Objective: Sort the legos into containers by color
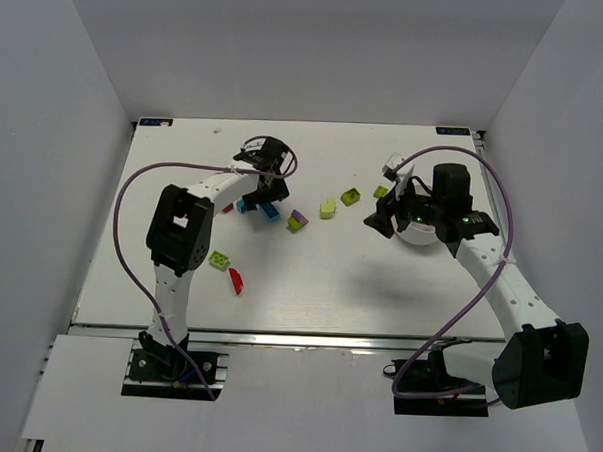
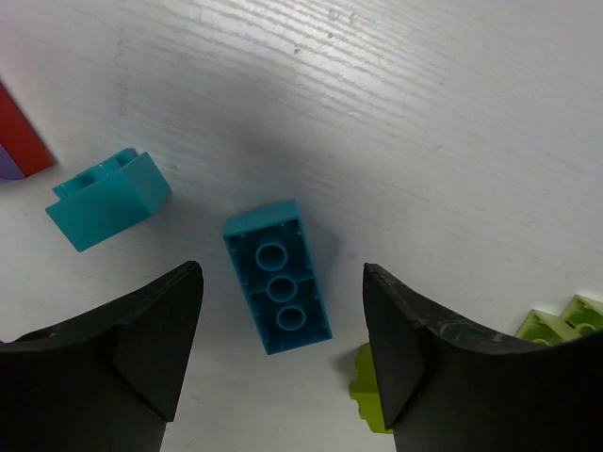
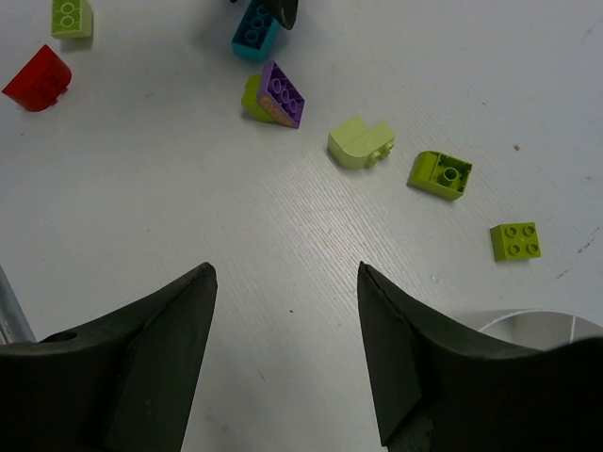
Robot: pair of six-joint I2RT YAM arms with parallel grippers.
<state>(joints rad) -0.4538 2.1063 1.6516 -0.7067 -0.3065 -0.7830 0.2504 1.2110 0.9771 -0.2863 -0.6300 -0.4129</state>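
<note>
My left gripper [image 1: 267,192] is open and low over the table at the back centre. In the left wrist view [image 2: 281,273] its jaws stand on either side of an upside-down cyan brick [image 2: 278,278], not touching it. A second cyan brick [image 2: 108,200] lies to its left. My right gripper [image 1: 380,221] is open and empty over bare table [image 3: 285,268]. The white bowl [image 1: 417,239] is mostly hidden under the right wrist; its rim [image 3: 537,325] shows. Lime bricks [image 3: 360,143] [image 3: 440,174] [image 3: 515,241] and a purple-and-lime brick [image 3: 281,94] lie between the grippers.
A lime brick [image 1: 220,259] and a red brick [image 1: 236,280] lie nearer the front, beside the left arm. A red piece [image 2: 21,141] with purple beside it lies left of the cyan bricks. White walls enclose the table on three sides.
</note>
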